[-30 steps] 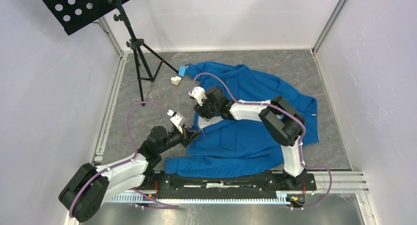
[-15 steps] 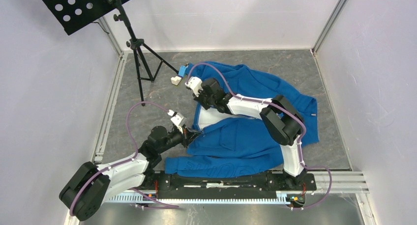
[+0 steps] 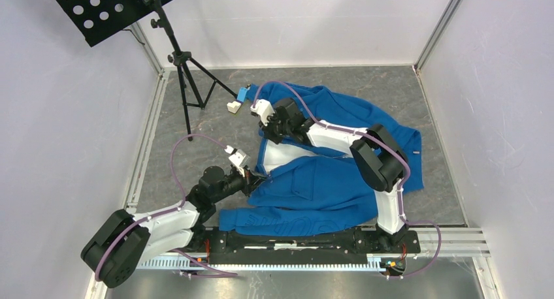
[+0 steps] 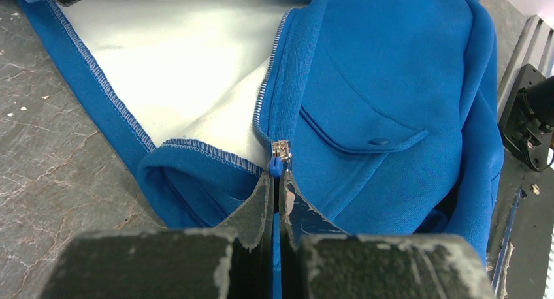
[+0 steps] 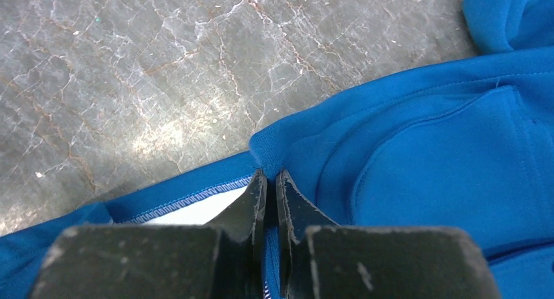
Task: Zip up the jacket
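so: left gripper (image 4: 276,181) has its fingers pressed together, with blue cloth pinched between the tips right at the foot of the zipper. the silvery slider (image 4: 281,149) sits just past the fingertips. zipper teeth (image 4: 266,83) run away from the slider along one front edge only. white lining (image 4: 189,70) lies bare to the left of them, so the front is unzipped.

right gripper (image 5: 268,178) is also closed tight, nipping a folded corner of the blue edge. a strip of white lining shows just beside its fingers.

seen from above, left gripper (image 3: 251,177) holds the near-left corner of the opening and right gripper (image 3: 268,132) holds the far-left one. the white wedge between them narrows toward the right.

jacket (image 3: 326,181) lies flat on the grey marbled table (image 3: 196,155), centre to right. its long axis runs left-right, with the open hem end facing left. its right end is partly hidden under the right arm. a sleeve (image 3: 281,222) trails along the near edge.

flap pocket (image 4: 366,132) has its flap down with a round button on it; contents can't be seen.

black stand (image 3: 181,57) at far left.
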`<state>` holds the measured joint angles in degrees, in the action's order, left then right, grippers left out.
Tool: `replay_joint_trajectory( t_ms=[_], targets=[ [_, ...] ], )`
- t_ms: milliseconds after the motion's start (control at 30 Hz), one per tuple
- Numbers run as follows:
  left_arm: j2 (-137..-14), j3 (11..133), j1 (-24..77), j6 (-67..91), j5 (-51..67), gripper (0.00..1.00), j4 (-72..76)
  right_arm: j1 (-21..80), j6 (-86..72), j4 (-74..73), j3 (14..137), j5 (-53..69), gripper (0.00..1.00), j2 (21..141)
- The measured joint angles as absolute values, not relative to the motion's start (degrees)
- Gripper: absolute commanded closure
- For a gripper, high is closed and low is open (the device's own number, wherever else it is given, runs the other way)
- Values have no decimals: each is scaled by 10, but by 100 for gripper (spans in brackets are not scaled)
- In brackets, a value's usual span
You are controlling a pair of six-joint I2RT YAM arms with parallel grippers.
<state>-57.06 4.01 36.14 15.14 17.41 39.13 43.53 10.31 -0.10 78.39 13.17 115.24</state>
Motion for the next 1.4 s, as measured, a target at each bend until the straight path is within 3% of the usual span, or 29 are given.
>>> replay_joint_trajectory(
  t_ms=[400,633,967,1067,1400],
  targets=[
    [-564,41,361,151,174,98,391,419,88,-1,792,203,76,1183],
    [-562,41,364,151,175,98,389,419,78,-1,810,202,62,1213],
    [-601,51,374,152,175,98,382,420,67,-6,836,171,57,1236],
    [-601,51,375,152,175,98,382,419,62,-7,836,170,50,1236],
    [-602,51,377,151,175,98,382,399,11,29,814,214,44,1236]
  ],
)
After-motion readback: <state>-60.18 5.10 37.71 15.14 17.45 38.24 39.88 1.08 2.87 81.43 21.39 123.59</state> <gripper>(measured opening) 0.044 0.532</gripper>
